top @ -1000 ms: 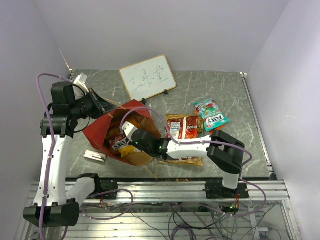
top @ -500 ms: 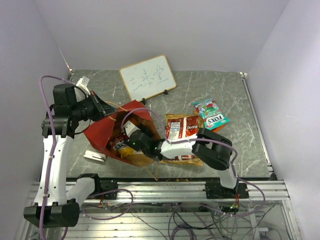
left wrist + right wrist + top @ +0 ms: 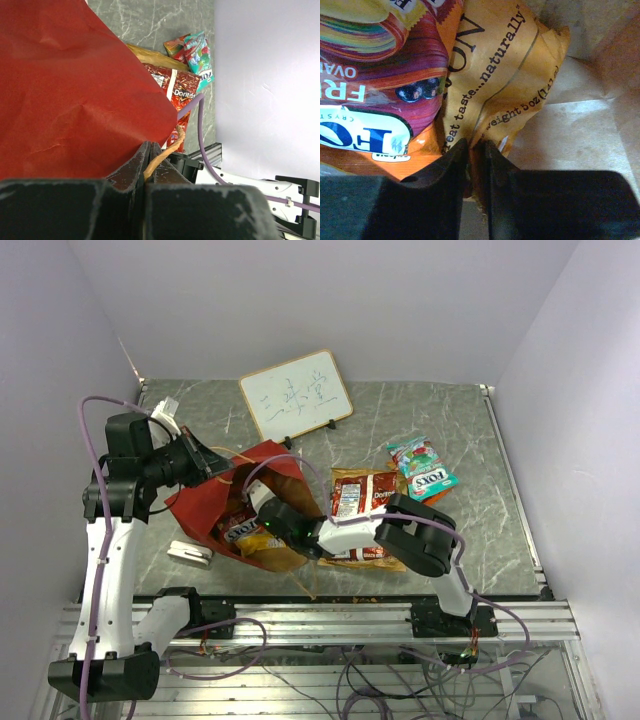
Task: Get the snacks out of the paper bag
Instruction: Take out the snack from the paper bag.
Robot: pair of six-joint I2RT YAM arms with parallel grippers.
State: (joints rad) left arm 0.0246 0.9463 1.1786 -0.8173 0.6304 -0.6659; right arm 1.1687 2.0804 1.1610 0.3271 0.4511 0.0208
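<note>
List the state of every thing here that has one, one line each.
Red paper carrier bag: tilted, mouth open.
Left jaws: shut on the bag's thin tan loop handle.
Right jaws: inside the bag, closing on the yellow foil packet.
Orange-and-purple FOX'S foil packet: inside the bag.
Red Doritos foil packet: out of the bag, lying flat.
Teal FOX'S foil packet: out of the bag, lying flat.
White framed writing board: written on.

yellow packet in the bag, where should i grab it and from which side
The yellow packet lies flat on the bag's brown inside, so probably pinch its thin edge facing the mouth, coming in through that opening.
</note>
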